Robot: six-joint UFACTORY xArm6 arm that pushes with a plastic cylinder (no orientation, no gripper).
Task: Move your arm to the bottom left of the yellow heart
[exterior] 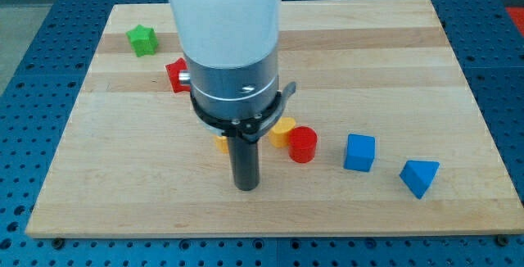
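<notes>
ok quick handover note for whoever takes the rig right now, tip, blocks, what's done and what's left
My tip: down on the light wooden board, near its bottom middle, not visibly touching any block.
Yellow heart-shaped block: just up and to the view's right of my tip. A second small yellow block peeks out on the rod's left side; shape unclear.
Others: red cylinder beside the heart, blue cube, blue triangular block, partly hidden red block, green star-shaped block.
Done: tip sits at the heart's bottom left.
Left: probably nothing; confirm position.
</notes>
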